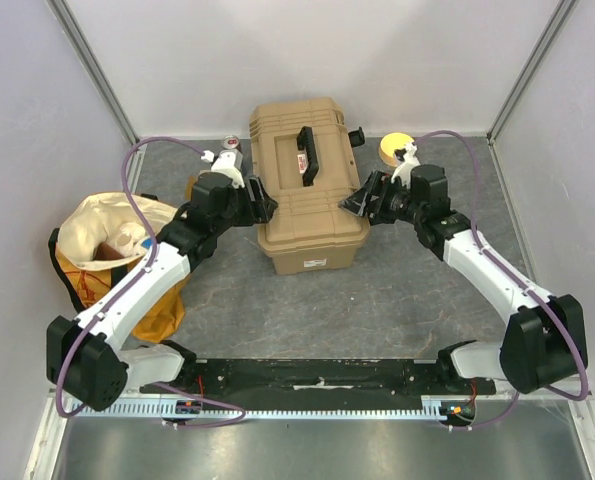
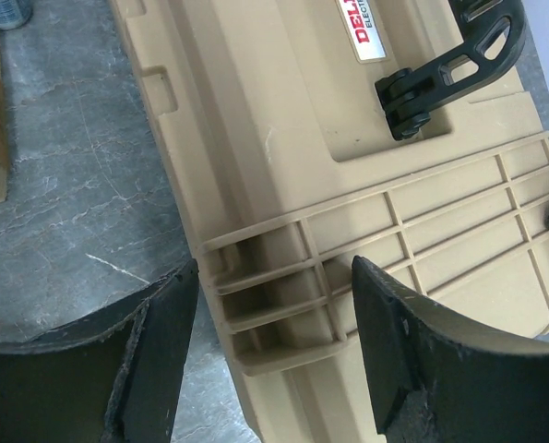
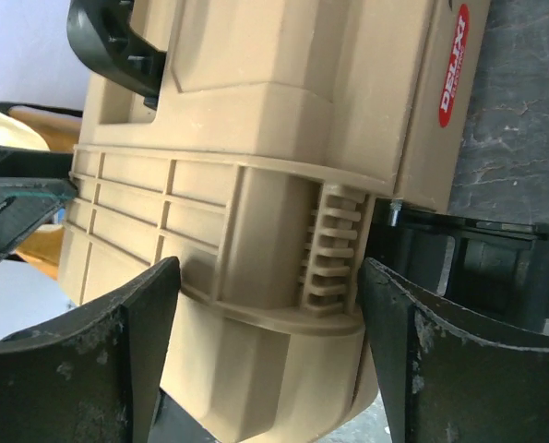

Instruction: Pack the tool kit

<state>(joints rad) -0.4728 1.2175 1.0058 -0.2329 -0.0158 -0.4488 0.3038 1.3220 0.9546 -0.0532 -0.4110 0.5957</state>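
Toolbox (image 1: pixel 310 195): centre of table, lid down; no loose tools visible. Left gripper (image 1: pixel 261 201) and right gripper (image 1: pixel 358 204): jaws spread, flanking its left and right sides. Latch (image 3: pixel 468 268) looks unfastened; fastening probably remains.

Grey marbled tabletop (image 1: pixel 407 290) fills mid-frame, matte w/ faint white veins. White panel walls on 3 sides: back wall (image 1: pixel 307 50) up top, left wall (image 1: pixel 22 130), right wall (image 1: pixel 577 160). Alu posts (image 1: pixel 92 68) run diagonally in upper left & upper right corners. Bottom edge: brushed metal sheet (image 1: pixel 307 452). Light even, shadows soft.
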